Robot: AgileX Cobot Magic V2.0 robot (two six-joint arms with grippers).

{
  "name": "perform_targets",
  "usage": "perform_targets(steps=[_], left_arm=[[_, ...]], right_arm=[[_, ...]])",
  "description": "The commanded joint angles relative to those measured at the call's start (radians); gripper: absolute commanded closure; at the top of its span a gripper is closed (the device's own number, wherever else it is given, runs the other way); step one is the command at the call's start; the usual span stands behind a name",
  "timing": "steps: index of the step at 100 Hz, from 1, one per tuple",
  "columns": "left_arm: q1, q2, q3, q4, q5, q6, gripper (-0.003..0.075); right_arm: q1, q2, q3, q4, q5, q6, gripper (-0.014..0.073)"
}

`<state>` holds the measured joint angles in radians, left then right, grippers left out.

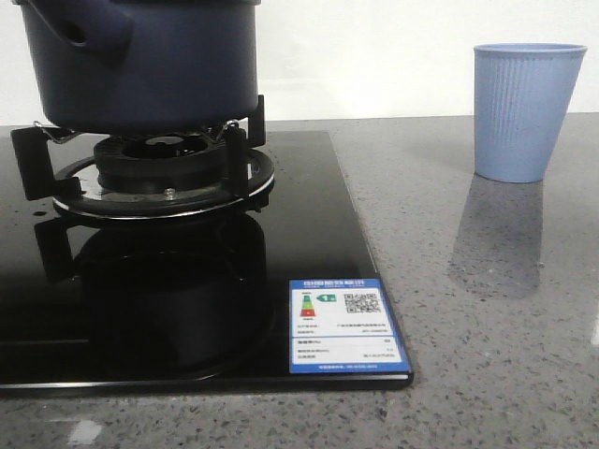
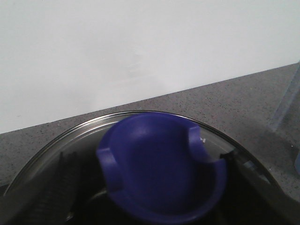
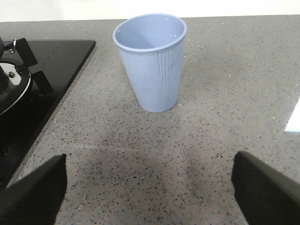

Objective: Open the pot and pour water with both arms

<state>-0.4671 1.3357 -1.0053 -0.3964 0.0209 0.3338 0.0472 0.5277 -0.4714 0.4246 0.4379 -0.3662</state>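
The dark navy pot (image 1: 140, 65) stands on the burner grate at the front view's top left, its handle socket (image 1: 75, 33) facing left. In the left wrist view a glass lid (image 2: 70, 136) with a metal rim carries a blue knob (image 2: 159, 168), seen blurred and very close. My left gripper (image 2: 150, 192) straddles the knob, with dark fingers (image 2: 51, 197) on either side and a small gap showing. The light-blue ribbed cup (image 1: 526, 112) stands upright at the right. My right gripper (image 3: 150, 187) is open and empty above the counter, short of the cup (image 3: 152, 61). Neither gripper shows in the front view.
The black glass hob (image 1: 187, 309) covers the left half of the grey speckled counter (image 1: 487, 355), with a burner (image 1: 159, 173) under the pot and a blue label (image 1: 344, 327) at its front right corner. A white wall stands behind.
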Motion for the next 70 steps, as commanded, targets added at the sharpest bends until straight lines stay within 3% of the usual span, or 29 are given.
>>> perform_targets(steps=[1,23,70], left_arm=[[-0.006,-0.023,-0.038,0.0,-0.092,0.001,0.0214],[-0.006,-0.023,-0.038,0.002,-0.099,0.001,0.0354],[-0.002,-0.076,-0.038,0.002,-0.118,0.001,0.0361]], right_arm=[[0.005,0.012,-0.036,0.007,-0.073,-0.015,-0.0028],[0.005,0.012,-0.036,0.009,-0.073,-0.015,-0.0028],[0.005,0.077,-0.023,0.05,-0.093,-0.015,-0.0028]])
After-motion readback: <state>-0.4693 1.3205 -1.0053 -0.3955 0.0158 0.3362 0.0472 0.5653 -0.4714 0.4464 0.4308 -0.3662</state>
